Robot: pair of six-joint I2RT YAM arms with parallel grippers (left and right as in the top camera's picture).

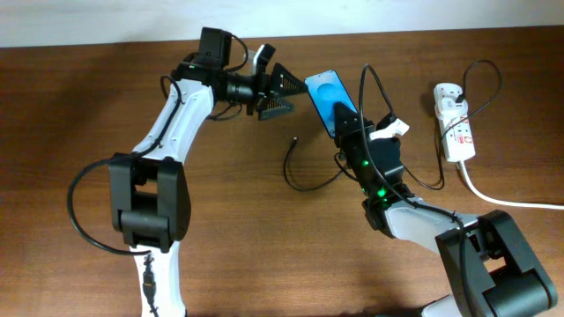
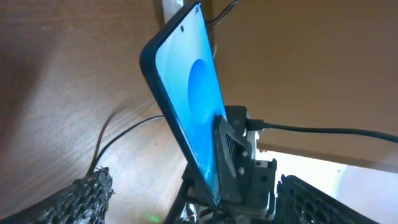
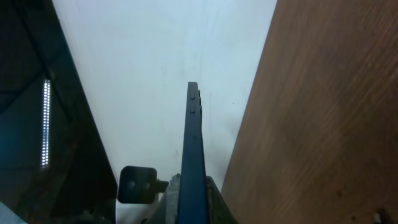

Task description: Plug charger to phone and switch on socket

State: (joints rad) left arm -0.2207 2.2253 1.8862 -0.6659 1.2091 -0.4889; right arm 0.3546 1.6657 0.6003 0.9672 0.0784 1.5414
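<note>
**Phone aloft in the right claw, charger tip loose on the table**

The right gripper [image 1: 348, 121] is clenched on the lower end of the phone [image 1: 324, 91], holding it tilted above the table [image 1: 88, 106]. The left gripper [image 1: 278, 91] hangs released and empty near the phone's upper end. The charger [image 1: 295, 174] lies curled below, its tip unheld; its far end seems to reach the socket [image 1: 456, 123], though that is too small to tell. The clamp may cover the port, and a sideways push from the connector could pivot the phone in that narrow grip.
</note>
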